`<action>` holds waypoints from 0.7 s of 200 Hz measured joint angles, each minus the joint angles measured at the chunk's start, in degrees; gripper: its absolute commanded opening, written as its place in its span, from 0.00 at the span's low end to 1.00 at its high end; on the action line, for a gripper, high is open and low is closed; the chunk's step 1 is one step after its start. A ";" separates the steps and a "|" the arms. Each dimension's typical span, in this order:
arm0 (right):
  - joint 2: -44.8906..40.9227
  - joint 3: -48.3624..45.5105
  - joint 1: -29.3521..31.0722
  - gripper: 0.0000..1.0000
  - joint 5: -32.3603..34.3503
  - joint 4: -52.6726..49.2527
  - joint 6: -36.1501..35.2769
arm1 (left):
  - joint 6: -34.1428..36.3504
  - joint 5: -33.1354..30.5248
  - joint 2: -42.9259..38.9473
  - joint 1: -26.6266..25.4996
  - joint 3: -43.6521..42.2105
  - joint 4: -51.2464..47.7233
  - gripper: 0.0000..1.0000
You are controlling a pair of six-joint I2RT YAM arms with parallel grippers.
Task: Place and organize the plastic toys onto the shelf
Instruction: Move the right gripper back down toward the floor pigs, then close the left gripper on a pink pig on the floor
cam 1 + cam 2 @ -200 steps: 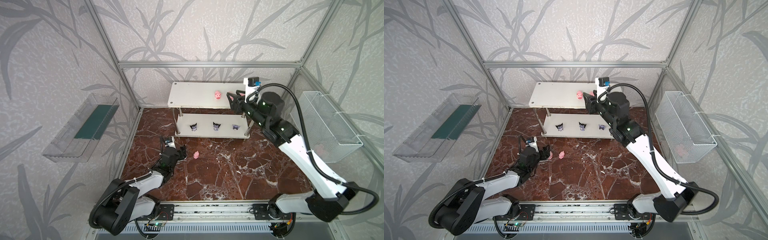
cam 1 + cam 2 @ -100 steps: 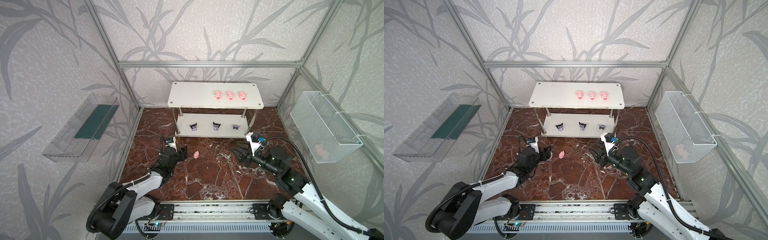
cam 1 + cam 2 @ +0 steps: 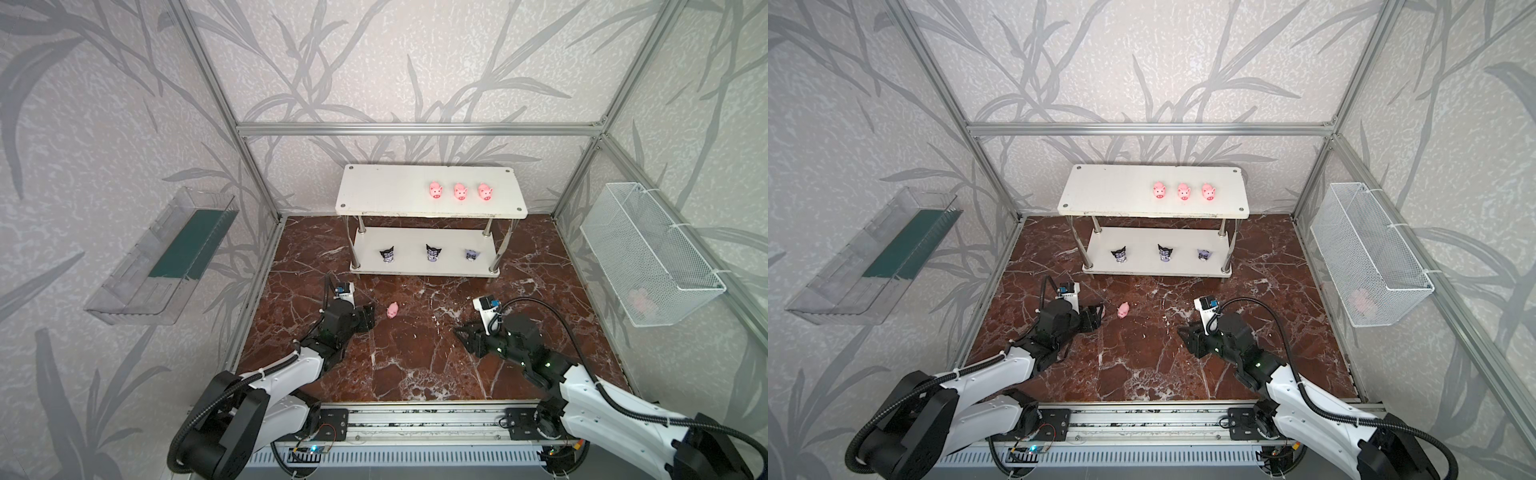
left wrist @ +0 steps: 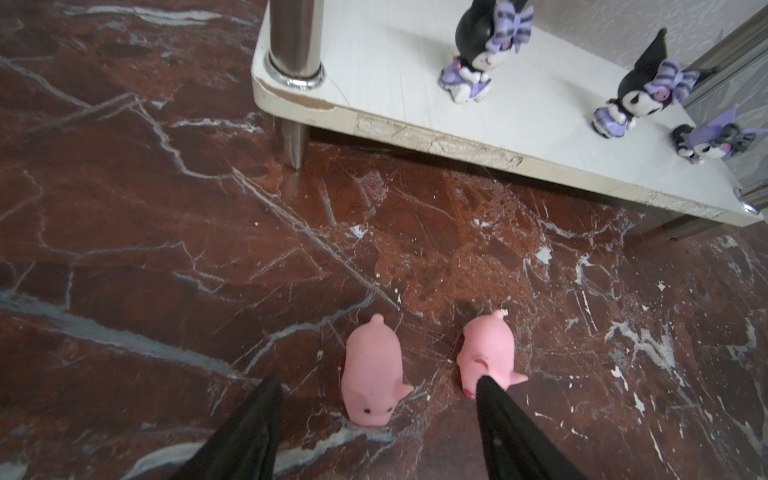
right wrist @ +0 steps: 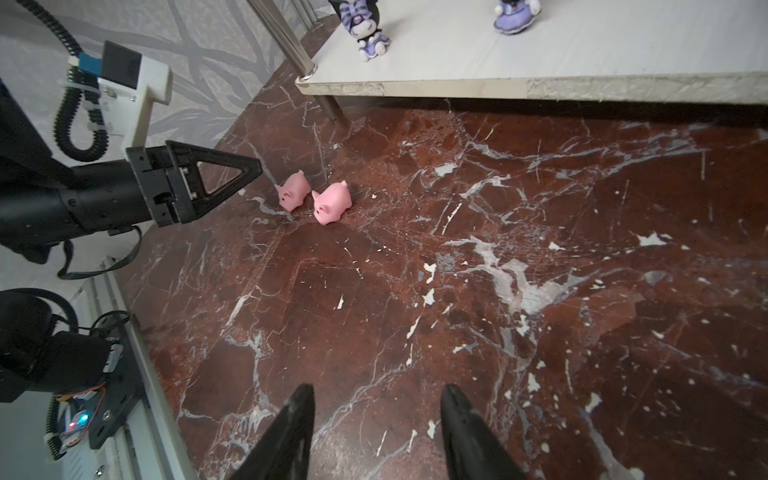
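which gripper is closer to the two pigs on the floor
Left. The left gripper sits right by the pigs, open, with one just ahead of its fingertips. The right gripper is well away across the floor, open and empty.

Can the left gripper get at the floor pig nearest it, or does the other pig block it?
Probably yes: the left gripper is open, and the nearest pig lies lined up between its fingers. The other pig sits close beside one finger and may get nudged.
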 measured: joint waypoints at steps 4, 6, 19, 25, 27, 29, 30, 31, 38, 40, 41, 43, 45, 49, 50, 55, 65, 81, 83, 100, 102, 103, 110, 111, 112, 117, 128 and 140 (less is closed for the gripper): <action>0.83 0.00 0.00 0.49 0.37 0.42 0.09 | -0.02 -0.09 0.00 -0.37 0.00 -0.42 0.71; 1.16 0.00 0.00 0.49 0.61 0.55 0.15 | -0.04 -0.13 0.00 -0.52 0.00 -0.59 0.71; 4.22 0.02 0.00 0.48 1.84 1.88 0.39 | -0.11 -0.66 0.02 -1.66 0.00 -1.44 0.71; 5.75 0.11 0.00 0.48 2.36 2.34 0.44 | -0.11 -0.92 0.07 -2.05 0.00 -1.70 0.71; 6.23 0.11 0.00 0.48 2.54 2.49 0.48 | -0.11 -1.01 0.09 -2.19 0.00 -1.77 0.71; 6.84 0.13 0.00 0.48 2.67 2.73 0.55 | -0.11 -1.11 0.13 -2.27 0.00 -1.84 0.71; 7.02 0.13 0.00 0.48 2.73 2.84 0.55 | -0.11 -1.16 0.15 -2.36 0.00 -1.86 0.71; 7.34 0.13 0.00 0.48 2.82 2.99 0.55 | -0.11 -1.18 0.15 -2.38 0.00 -1.88 0.71; 9.14 0.20 0.00 0.47 3.17 3.67 0.68 | -0.11 -1.60 0.35 -2.89 0.00 -2.14 0.71; 9.64 0.24 0.00 0.47 3.23 3.82 0.76 | -0.11 -1.68 0.39 -2.97 0.00 -2.21 0.71; 10.03 0.24 0.00 0.47 3.26 3.98 0.83 | -0.11 -1.75 0.44 -3.02 0.00 -2.25 0.71; 10.62 0.26 0.00 0.47 3.28 4.33 0.83 | -0.11 -1.84 0.57 -3.10 0.00 -2.34 0.71; 11.08 0.26 0.00 0.47 3.32 4.57 0.85 | -0.11 -1.99 0.68 -3.23 0.00 -2.40 0.71; 12.22 0.35 0.00 0.47 3.43 5.07 1.05 | -0.11 -2.29 0.98 -3.37 0.02 -2.51 0.71; 12.39 0.37 0.00 0.47 3.45 5.16 1.07 | -0.11 -2.32 1.05 -3.39 0.02 -2.54 0.71; 13.79 0.48 0.00 0.47 3.50 5.86 1.16 | -0.13 -2.69 1.46 -3.54 0.02 -2.67 0.71; 16.15 0.76 0.00 0.47 3.50 7.37 1.53 | -0.20 -3.30 2.38 -3.69 0.02 -2.82 0.71; 19.34 1.09 0.00 0.46 3.43 9.81 2.08 | -0.48 -4.26 4.09 -3.76 0.07 -2.78 0.69; 19.63 1.11 0.00 0.46 3.41 10.01 2.14 | -0.57 -4.33 4.39 -3.76 0.11 -2.75 0.69; 22.43 1.40 0.00 0.46 3.06 12.39 2.58 | -0.57 -4.66 6.91 -3.80 0.79 -2.64 0.68; 22.69 1.44 0.00 0.46 3.04 12.61 2.69 | -0.57 -4.68 7.30 -3.80 0.92 -2.58 0.68; 22.88 1.46 0.00 0.46 3.04 12.79 2.75 | -0.57 -4.68 7.45 -3.80 0.96 -2.56 0.68; 23.67 1.51 0.00 0.45 2.99 13.68 2.95 | -0.57 -4.74 8.74 -3.80 1.40 -2.38 0.68; 23.76 1.51 0.00 0.45 2.99 13.77 2.97 | -0.57 -4.74 8.85 -3.80 1.44 -2.38 0.68; 23.89 1.51 0.00 0.45 2.97 13.90 2.99 | -0.57 -4.74 9.03 -3.80 1.53 -2.36 0.68; 24.39 1.53 0.00 0.45 2.95 14.49 3.10 | -0.55 -4.79 9.84 -3.80 1.81 -2.14 0.68; 25.27 1.53 -0.02 0.45 2.86 15.52 3.41 | -0.59 -5.03 11.19 -3.82 2.51 -1.20 0.67; 26.03 1.53 -0.02 0.45 2.80 16.50 3.63 | -0.66 -5.05 12.37 -3.82 2.97 -0.17 0.65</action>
